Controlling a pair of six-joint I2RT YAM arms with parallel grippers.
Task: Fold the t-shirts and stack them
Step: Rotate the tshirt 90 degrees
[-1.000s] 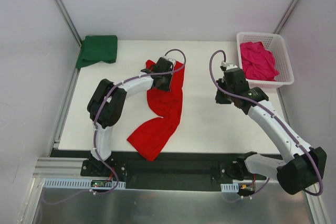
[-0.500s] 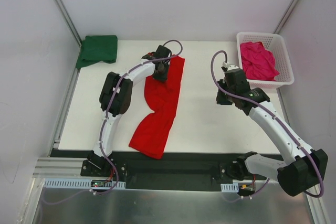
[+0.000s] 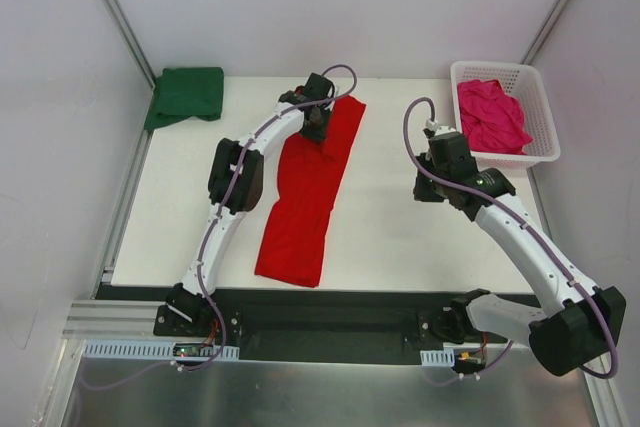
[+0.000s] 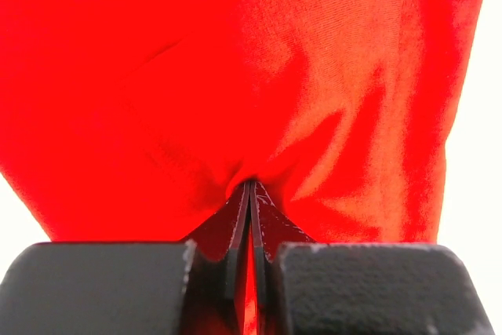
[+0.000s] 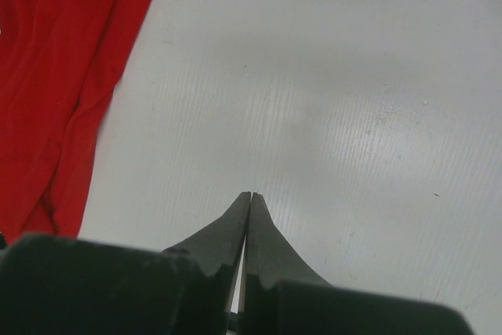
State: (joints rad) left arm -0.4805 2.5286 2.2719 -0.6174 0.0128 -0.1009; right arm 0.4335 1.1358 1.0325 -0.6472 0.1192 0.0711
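The bright red t-shirt (image 3: 300, 207) lies stretched in a long strip down the middle of the table, and it fills the left wrist view (image 4: 314, 76). My left gripper (image 3: 326, 135) (image 4: 249, 183) is shut on a pinch of the shirt's cloth near its far end, the arm reaching far out. My right gripper (image 3: 420, 187) (image 5: 250, 194) is shut on nothing, over bare table to the right of the red t-shirt (image 5: 55, 92). The dark green t-shirt (image 3: 188, 94) lies folded at the far left corner. The magenta-pink t-shirt (image 3: 490, 115) is bunched in the basket.
The white lattice basket (image 3: 541, 150) stands at the far right corner. The white table (image 3: 400, 237) ends in a black rail along the near edge. Grey walls and metal posts close in the far, left and right sides.
My left arm has stretched farther away and to the right with the red t-shirt in its grip, drawing the curved cloth out into a straighter strip. The right arm has barely moved.
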